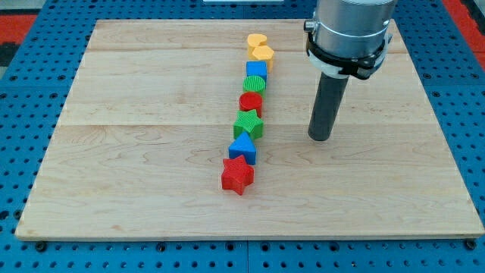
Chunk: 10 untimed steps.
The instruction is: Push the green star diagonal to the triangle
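I have no jaws on this arm, only a dark rod holding nothing, and my tip [320, 137] rests on the wooden board [136, 174] to the view's right of the block column, level with the green star [248, 124] but apart from it. The column runs from the view's top: yellow heart [257, 41], yellow block [262, 54], blue cube [257, 70], green cylinder [255, 84], red cylinder [251, 102], green star, blue triangle [243, 147], red star [237, 176]. The green star touches the blue triangle just below it.
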Motion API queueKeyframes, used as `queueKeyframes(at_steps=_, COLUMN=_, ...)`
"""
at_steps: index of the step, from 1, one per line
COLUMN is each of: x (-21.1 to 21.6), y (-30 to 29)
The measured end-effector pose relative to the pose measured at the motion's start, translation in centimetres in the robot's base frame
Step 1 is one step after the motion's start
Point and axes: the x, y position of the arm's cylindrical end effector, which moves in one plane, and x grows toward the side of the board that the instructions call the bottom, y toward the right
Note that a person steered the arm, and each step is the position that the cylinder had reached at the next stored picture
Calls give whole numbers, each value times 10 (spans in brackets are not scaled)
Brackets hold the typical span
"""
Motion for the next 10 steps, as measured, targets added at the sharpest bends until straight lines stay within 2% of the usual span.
queueKeyframes(at_steps=6, x=0, y=-20)
queueKeyframes(at_steps=7, x=0, y=-90)
queueKeyframes(at_steps=8, x=-2, y=-115)
queueKeyframes(at_steps=9, x=-24, y=-155)
queueKeyframes(at_steps=10, x=-5, y=-170)
